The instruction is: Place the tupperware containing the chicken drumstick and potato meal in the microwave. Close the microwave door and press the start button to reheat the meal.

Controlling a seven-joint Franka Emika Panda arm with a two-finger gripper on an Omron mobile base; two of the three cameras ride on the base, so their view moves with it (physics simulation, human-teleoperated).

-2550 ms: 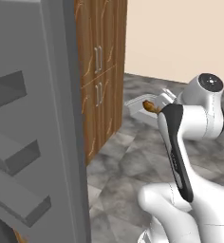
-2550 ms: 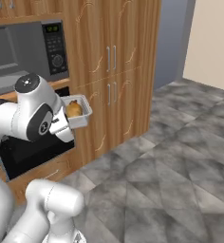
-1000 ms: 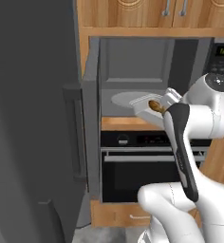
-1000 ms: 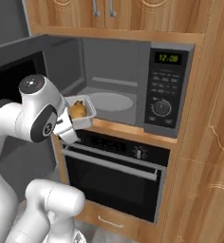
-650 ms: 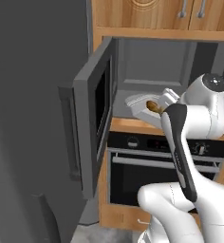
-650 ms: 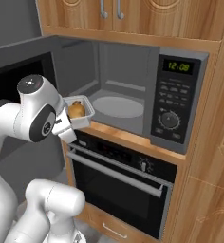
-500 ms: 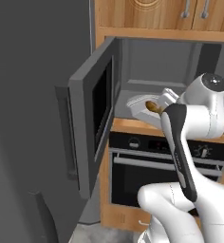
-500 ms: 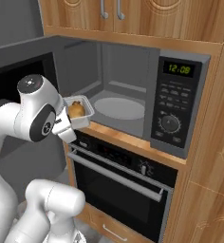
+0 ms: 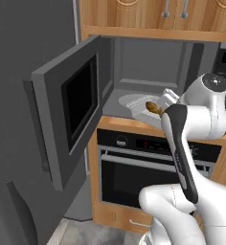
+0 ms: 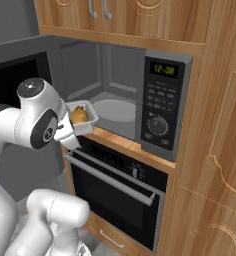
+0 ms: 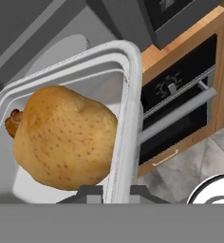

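The tupperware, clear-whitish with a flared rim, is held level in front of the open microwave. My gripper is shut on its near rim, one fingertip on each side of the wall. Inside lie a big golden-brown potato and, behind it, the tip of the chicken drumstick. From the right base view, the tupperware hangs just outside the cavity's left front corner, over the wooden ledge. The microwave door stands swung wide to the left. The food peeks out beside my arm.
A pale round turntable plate lies on the cavity floor. The control panel, with green display and round knob, is right of the cavity. A black-glass oven with a horizontal handle sits below. Wooden cupboards stand above and to the right.
The whole picture has shifted with the base: from cupboards and floor round to the microwave, then closer. The arm keeps the tupperware in the same hold; the door stays wide.
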